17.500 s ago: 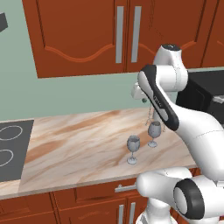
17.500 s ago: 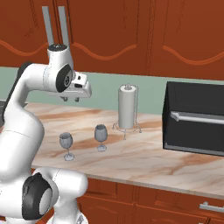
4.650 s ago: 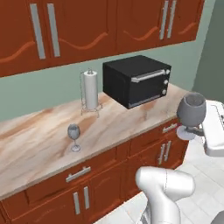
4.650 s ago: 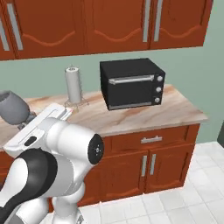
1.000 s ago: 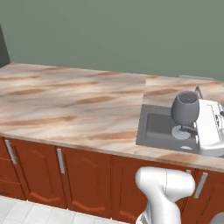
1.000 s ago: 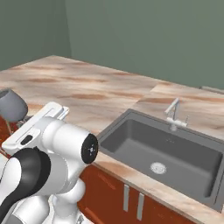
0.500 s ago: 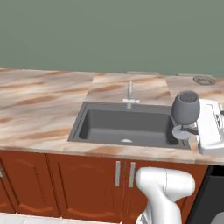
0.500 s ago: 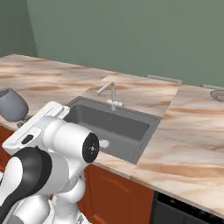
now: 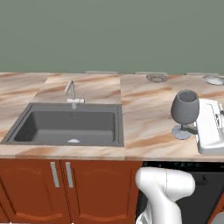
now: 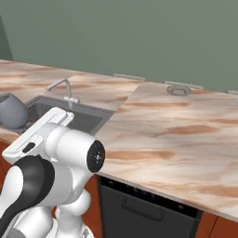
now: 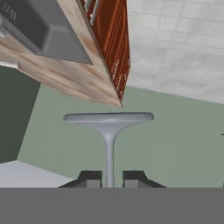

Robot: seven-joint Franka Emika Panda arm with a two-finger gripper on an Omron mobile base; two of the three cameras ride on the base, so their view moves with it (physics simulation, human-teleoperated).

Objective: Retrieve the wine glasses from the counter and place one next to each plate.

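Note:
My gripper (image 11: 108, 178) is shut on the thin stem of a grey-blue wine glass (image 11: 108, 131), whose round foot fills the middle of the hand view. In the left base view the same wine glass (image 9: 185, 112) hangs upright beside my white hand, in front of the counter (image 9: 144, 105). The right base view has its bowl (image 10: 11, 110) at the far left. Two plates lie at the back of the counter: a greyish-tan plate (image 9: 156, 78) and a white plate (image 9: 214, 80) at the right edge. The greyish-tan plate (image 10: 177, 89) also sits near the wall in the right base view.
A dark sink (image 9: 26, 127) with a silver faucet (image 9: 72, 92) is set in the counter's left part. Reddish-brown cabinet doors (image 9: 57, 183) run below it, and a dark appliance front (image 10: 139, 204) sits under the right stretch of counter.
The base has driven on, so the whole scene has slid left: the sink is now at the left and the plates have come into view. The glass stays held in the gripper.

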